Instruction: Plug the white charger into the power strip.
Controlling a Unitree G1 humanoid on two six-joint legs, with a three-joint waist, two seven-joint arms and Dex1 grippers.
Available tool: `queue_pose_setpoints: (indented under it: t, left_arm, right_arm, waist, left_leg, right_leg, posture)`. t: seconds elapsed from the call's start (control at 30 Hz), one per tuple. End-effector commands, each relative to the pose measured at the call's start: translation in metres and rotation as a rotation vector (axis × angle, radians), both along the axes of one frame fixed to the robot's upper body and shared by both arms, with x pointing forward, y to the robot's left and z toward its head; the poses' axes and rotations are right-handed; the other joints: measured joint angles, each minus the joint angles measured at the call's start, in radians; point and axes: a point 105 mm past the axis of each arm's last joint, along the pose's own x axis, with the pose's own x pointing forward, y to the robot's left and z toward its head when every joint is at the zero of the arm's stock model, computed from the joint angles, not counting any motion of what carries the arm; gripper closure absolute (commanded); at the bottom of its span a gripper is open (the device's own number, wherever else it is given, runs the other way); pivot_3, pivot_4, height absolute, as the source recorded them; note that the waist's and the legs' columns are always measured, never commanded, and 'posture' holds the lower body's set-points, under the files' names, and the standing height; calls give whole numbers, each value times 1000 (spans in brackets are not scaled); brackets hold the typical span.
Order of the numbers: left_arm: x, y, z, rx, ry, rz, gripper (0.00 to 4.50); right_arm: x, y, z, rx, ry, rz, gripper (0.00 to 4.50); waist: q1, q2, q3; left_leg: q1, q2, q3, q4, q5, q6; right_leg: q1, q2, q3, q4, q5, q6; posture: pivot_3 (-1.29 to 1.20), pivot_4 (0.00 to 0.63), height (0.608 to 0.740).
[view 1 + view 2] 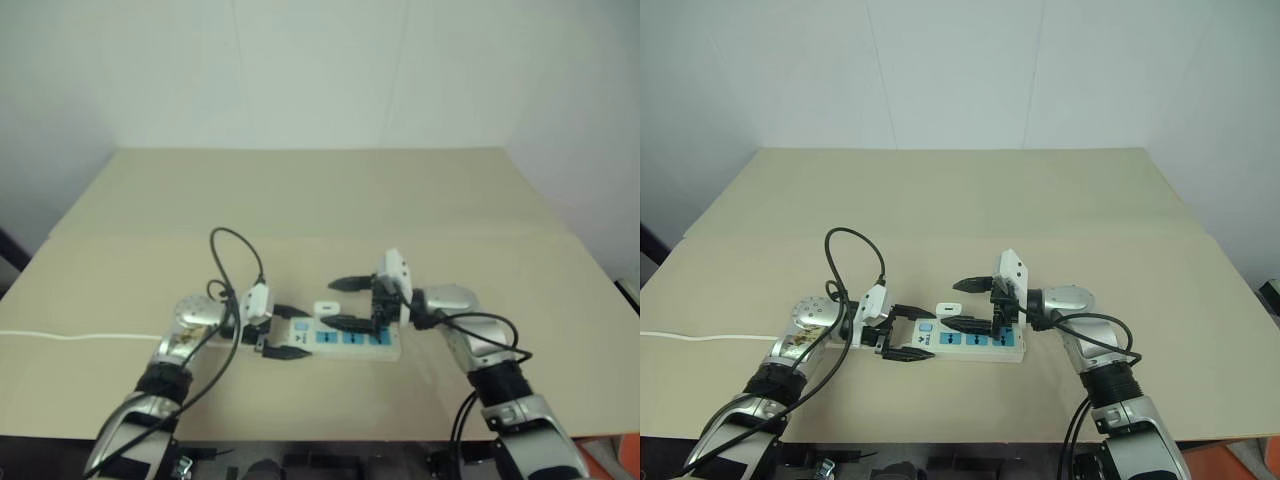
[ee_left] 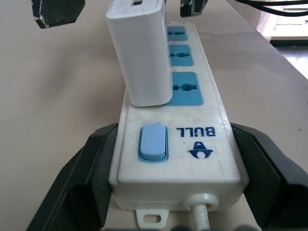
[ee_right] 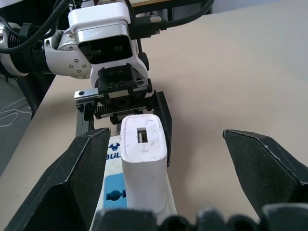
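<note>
White charger point(image 2: 143, 57) upright in power strip point(image 2: 192, 144), left tool point(image 1: 908, 334) straddling switch end

The light is soft and even. The bench point(image 1: 970, 190) looks pale and bright, with only faint shadows under the arms. Bright daylight glows at one corner of the left wrist view, past the far end of the power strip point(image 2: 192, 139). The strip's top shines a little just ahead of the left gripper point(image 2: 175, 168). Close to the right gripper point(image 3: 180, 159), the black fingers point(image 3: 72, 183) look blurry, and the white charger point(image 3: 143, 159) between them is a bit soft too.
</note>
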Motion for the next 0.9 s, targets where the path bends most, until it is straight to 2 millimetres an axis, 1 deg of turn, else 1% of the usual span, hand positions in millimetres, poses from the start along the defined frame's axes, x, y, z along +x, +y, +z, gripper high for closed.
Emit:
queue_pose_setpoints:
  t: [0.03, 0.17, 0.27, 0.4, 0.53, 0.57, 0.9]
  left_arm:
    - [-7, 2, -18, 39, 68, 8, 1242]
    - [-7, 2, -18, 38, 68, 9, 1242]
    - [-7, 2, -19, 37, 69, 10, 1242]
    - [-7, 3, -20, 38, 70, 12, 1242]
    - [-7, 3, -20, 40, 70, 13, 1242]
    - [-7, 3, -20, 41, 69, 13, 1242]
    - [-7, 4, -21, 44, 70, 11, 1242]
  right_arm:
    - [-2, 1, 16, 23, -44, 25, 36]
    - [-4, 3, 10, 8, -37, 31, 36]
    - [-5, 4, 8, 10, -33, 32, 580]
    - [-6, 4, 7, 6, -28, 46, 1883]
    - [-7, 4, 6, 1, -32, 55, 3318]
    - [-7, 4, 5, -1, -35, 58, 3404]
    - [-15, 4, -1, -14, -77, 96, 3402]
  waist:
    - [0, 0, 0]
    - [0, 0, 0]
    - [0, 0, 0]
    - [0, 0, 0]
    - [0, 0, 0]
    - [0, 0, 0]
    - [0, 0, 0]
  left_leg:
    - [0, 0, 0, 0, 0, 0]
    - [0, 0, 0, 0, 0, 0]
    - [0, 0, 0, 0, 0, 0]
    - [0, 0, 0, 0, 0, 0]
    - [0, 0, 0, 0, 0, 0]
    - [0, 0, 0, 0, 0, 0]
    - [0, 0, 0, 0, 0, 0]
  right_leg:
    - [0, 0, 0, 0, 0, 0]
    - [0, 0, 0, 0, 0, 0]
    - [0, 0, 0, 0, 0, 0]
    - [0, 0, 0, 0, 0, 0]
    - [0, 0, 0, 0, 0, 0]
    - [0, 0, 0, 0, 0, 0]
    - [0, 0, 0, 0, 0, 0]
  posture:
    - [0, 150, 740]
    - [0, 150, 740]
    - [0, 150, 740]
    - [0, 150, 740]
    - [0, 150, 740]
    - [0, 150, 740]
    - [0, 150, 740]
